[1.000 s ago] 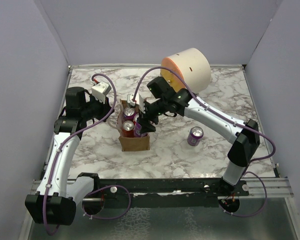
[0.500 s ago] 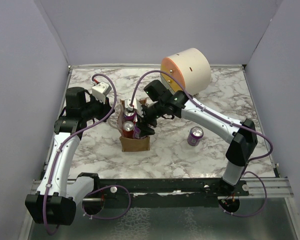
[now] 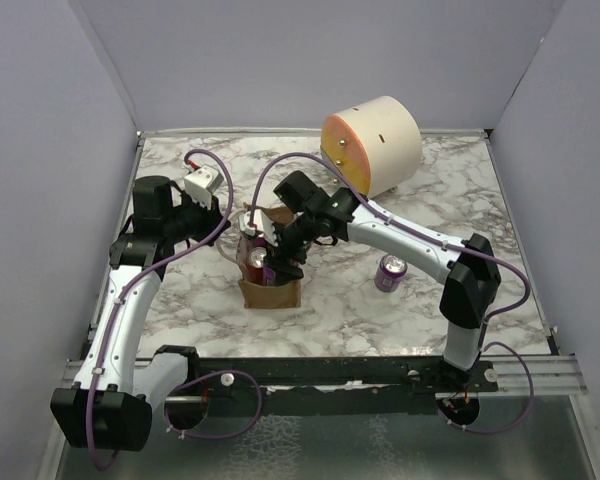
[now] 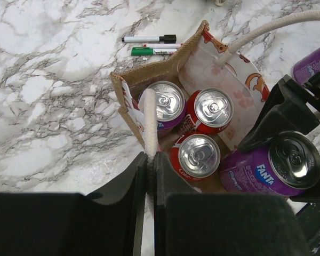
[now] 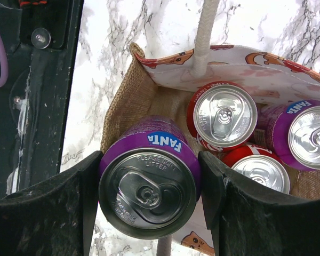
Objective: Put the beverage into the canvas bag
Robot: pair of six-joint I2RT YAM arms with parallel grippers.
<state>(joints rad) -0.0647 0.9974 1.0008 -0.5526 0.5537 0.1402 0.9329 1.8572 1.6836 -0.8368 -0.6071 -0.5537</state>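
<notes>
The tan-brown canvas bag (image 3: pixel 271 292) stands open mid-table; its burlap wall shows in the left wrist view (image 4: pixel 149 68) and the right wrist view (image 5: pixel 127 101). Inside stand a purple can (image 4: pixel 163 103) and two red cans (image 4: pixel 213 109) (image 4: pixel 197 154). My left gripper (image 3: pixel 228 228) is shut on the bag's white loop handle (image 4: pixel 149 120), holding it aside. My right gripper (image 3: pixel 273 260) is shut on a purple Fanta can (image 5: pixel 148 189), upright in the bag's free corner, its base below the level of the bag's mouth. That can also shows in the left wrist view (image 4: pixel 280 165).
Another purple can (image 3: pixel 390 271) stands on the marble table right of the bag. A large cream-and-orange drum (image 3: pixel 375 140) lies at the back. Two markers (image 4: pixel 149 39) (image 4: pixel 152 51) lie beyond the bag. Grey walls enclose the table on three sides.
My right gripper has carried the Fanta can down into the open bag. The left gripper has kept its hold on the handle.
</notes>
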